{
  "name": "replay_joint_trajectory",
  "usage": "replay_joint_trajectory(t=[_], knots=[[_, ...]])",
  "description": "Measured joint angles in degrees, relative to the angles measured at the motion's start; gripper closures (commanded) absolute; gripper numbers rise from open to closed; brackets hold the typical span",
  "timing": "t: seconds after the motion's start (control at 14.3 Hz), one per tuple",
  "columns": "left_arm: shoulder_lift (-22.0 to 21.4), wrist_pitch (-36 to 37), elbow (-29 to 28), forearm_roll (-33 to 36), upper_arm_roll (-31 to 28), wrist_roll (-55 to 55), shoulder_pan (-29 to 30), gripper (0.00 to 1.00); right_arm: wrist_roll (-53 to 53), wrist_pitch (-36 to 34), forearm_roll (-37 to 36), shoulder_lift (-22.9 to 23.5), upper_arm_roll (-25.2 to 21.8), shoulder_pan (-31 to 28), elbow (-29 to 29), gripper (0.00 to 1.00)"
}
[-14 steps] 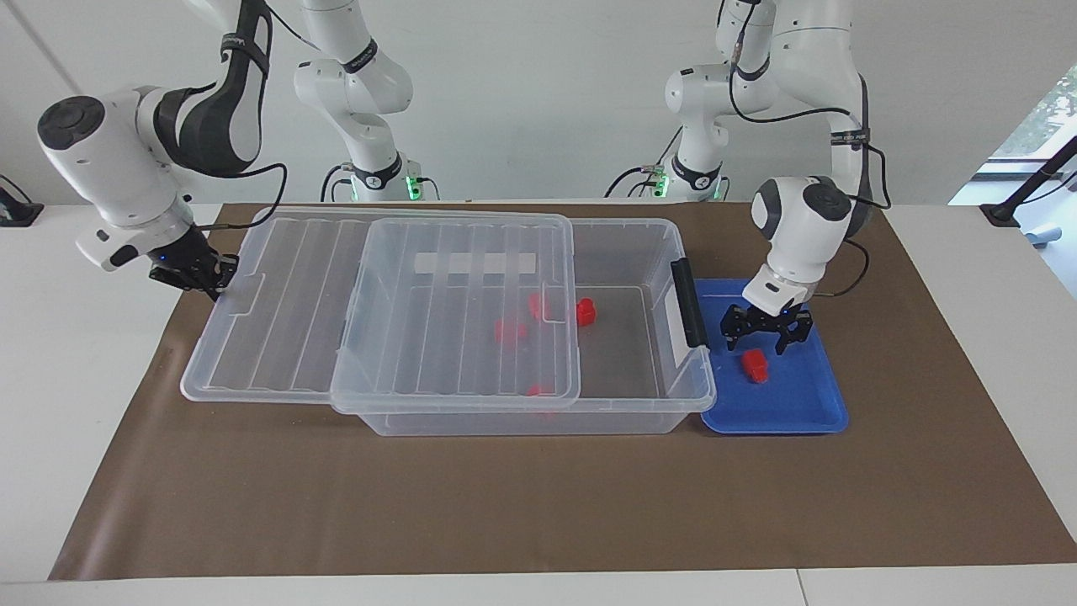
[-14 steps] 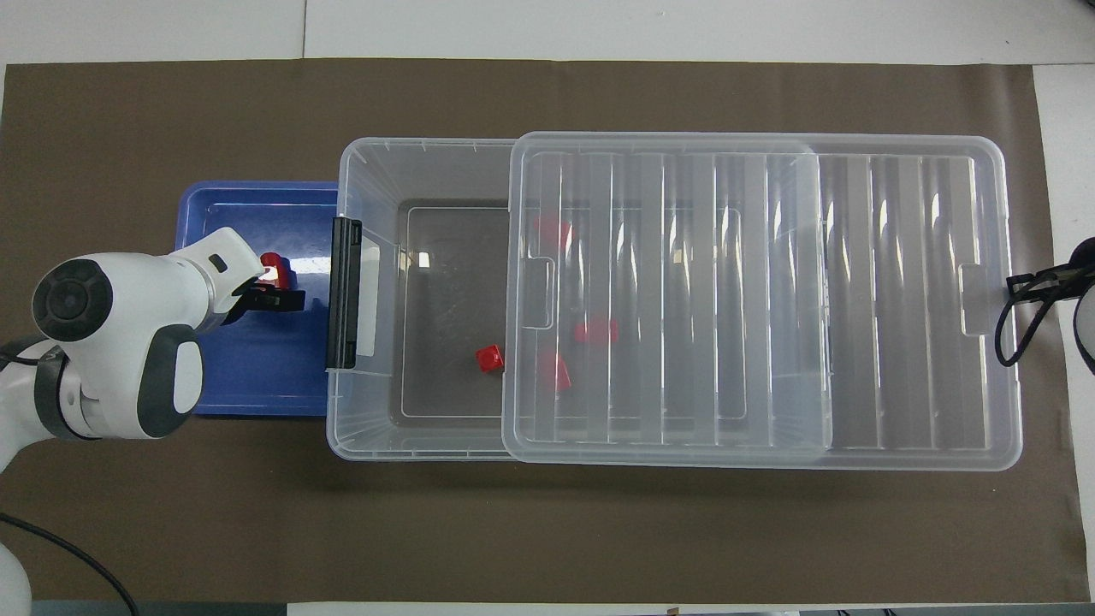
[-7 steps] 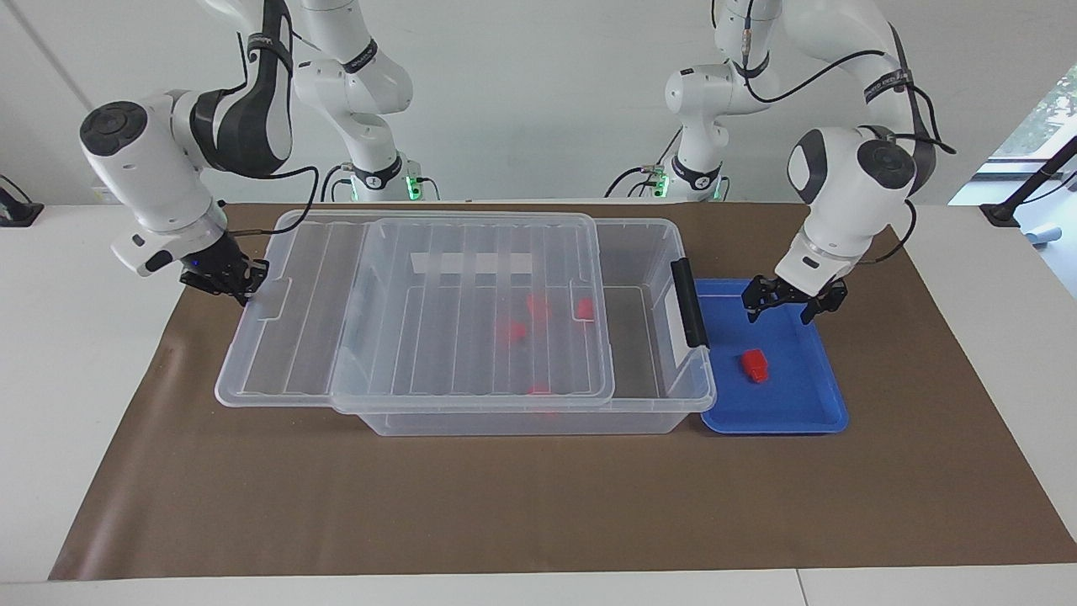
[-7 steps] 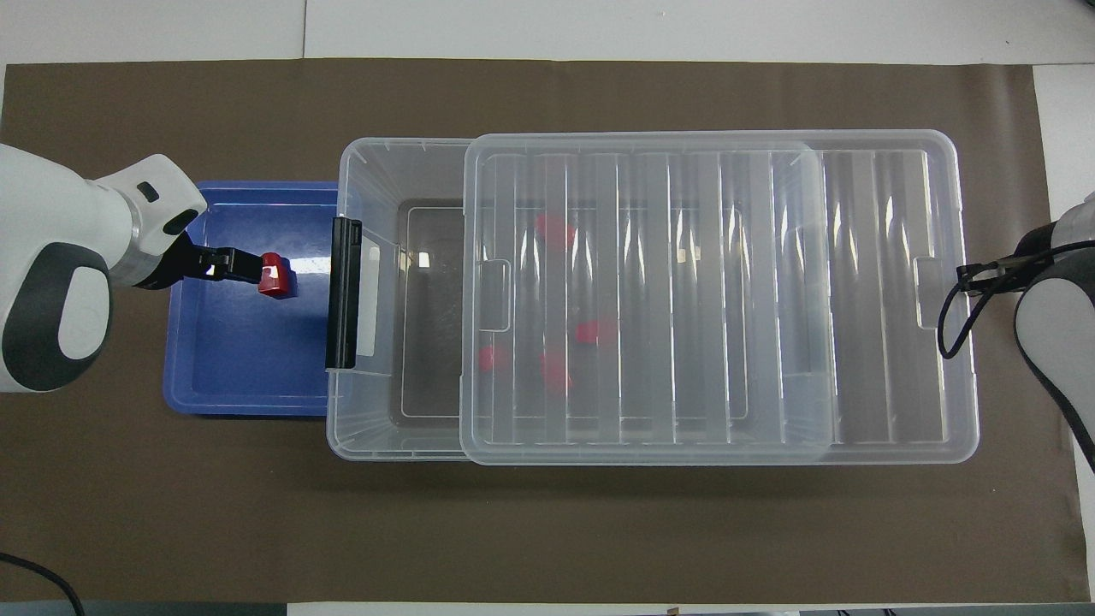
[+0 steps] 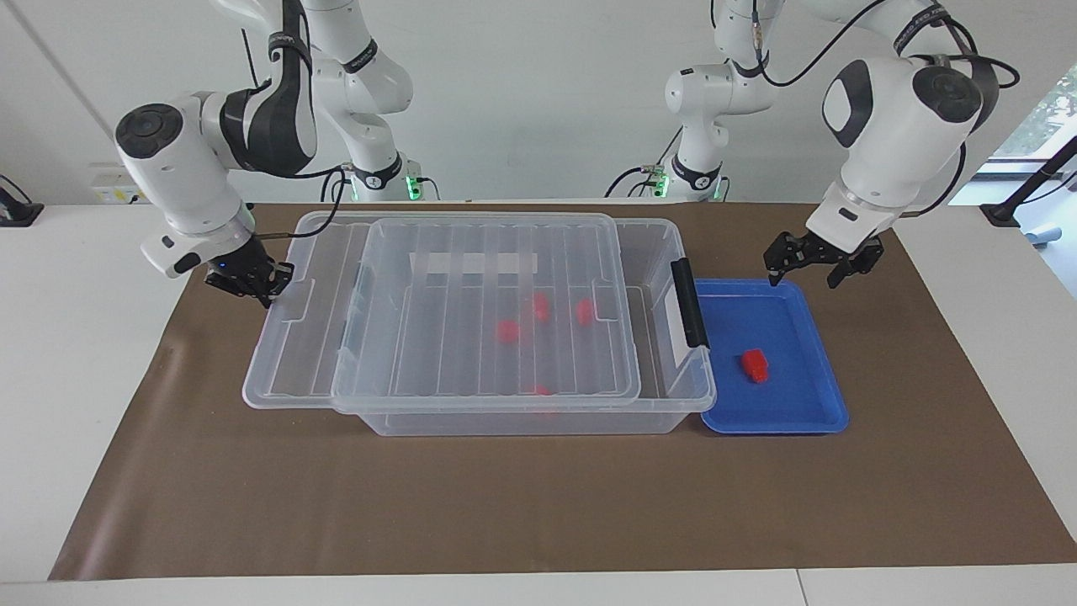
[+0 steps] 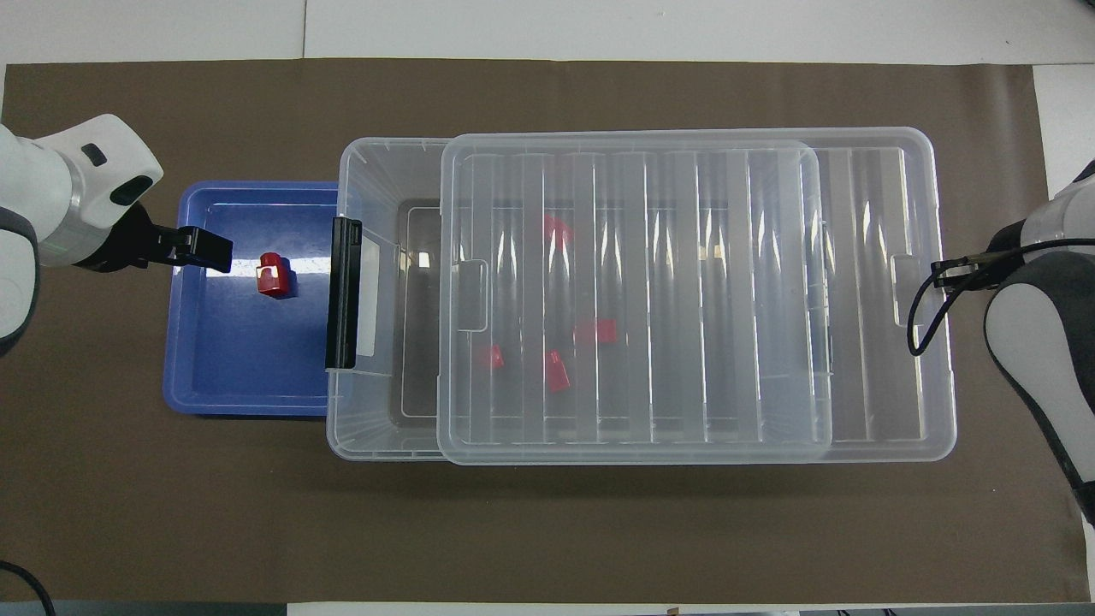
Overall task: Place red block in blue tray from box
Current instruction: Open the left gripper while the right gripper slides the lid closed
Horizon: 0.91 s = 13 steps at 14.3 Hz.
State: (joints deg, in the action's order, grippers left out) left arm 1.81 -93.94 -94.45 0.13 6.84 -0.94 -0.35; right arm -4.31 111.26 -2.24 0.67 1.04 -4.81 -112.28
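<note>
One red block (image 5: 755, 365) (image 6: 272, 275) lies alone in the blue tray (image 5: 799, 412) (image 6: 239, 376). My left gripper (image 5: 803, 273) (image 6: 201, 248) hangs open and holds nothing, raised high above the tray, apart from the block. The box (image 5: 673, 396) (image 6: 368, 428) is a clear bin beside the tray, with several red blocks (image 5: 539, 306) (image 6: 556, 370) inside it. Its ribbed clear lid (image 5: 471, 337) (image 6: 650, 299) covers most of the bin and overhangs the right arm's end. My right gripper (image 5: 252, 282) (image 6: 941, 275) is shut on the lid's end tab there.
A black latch (image 5: 688, 303) (image 6: 344, 304) stands on the box's end next to the tray. A brown mat (image 5: 538, 505) covers the table under everything. A strip of the box stays uncovered at the latch end.
The lid has slid toward the left arm's end with my right gripper on its tab. My left gripper has risen and drawn back from the red block in the tray.
</note>
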Motion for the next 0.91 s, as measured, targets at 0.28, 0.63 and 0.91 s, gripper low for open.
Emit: replay_joint_trajectory(t=[0.28,0.63,0.91], knots=[[-1.9,5.5,2.4,0.0,-0.2,0.2,0.1,0.00,3.6,0.0,0.0,0.0,2.3,0.0,-0.1,1.00],[-4.6,5.3,-0.6,0.0,-0.3,3.4,0.1,0.00,7.4,0.0,0.1,-0.1,4.6,0.0,-0.1,1.00],[-4.6,5.2,-0.6,0.0,-0.3,3.4,0.1,0.00,10.2,0.0,0.2,-0.1,6.7,0.0,-0.1,1.00]])
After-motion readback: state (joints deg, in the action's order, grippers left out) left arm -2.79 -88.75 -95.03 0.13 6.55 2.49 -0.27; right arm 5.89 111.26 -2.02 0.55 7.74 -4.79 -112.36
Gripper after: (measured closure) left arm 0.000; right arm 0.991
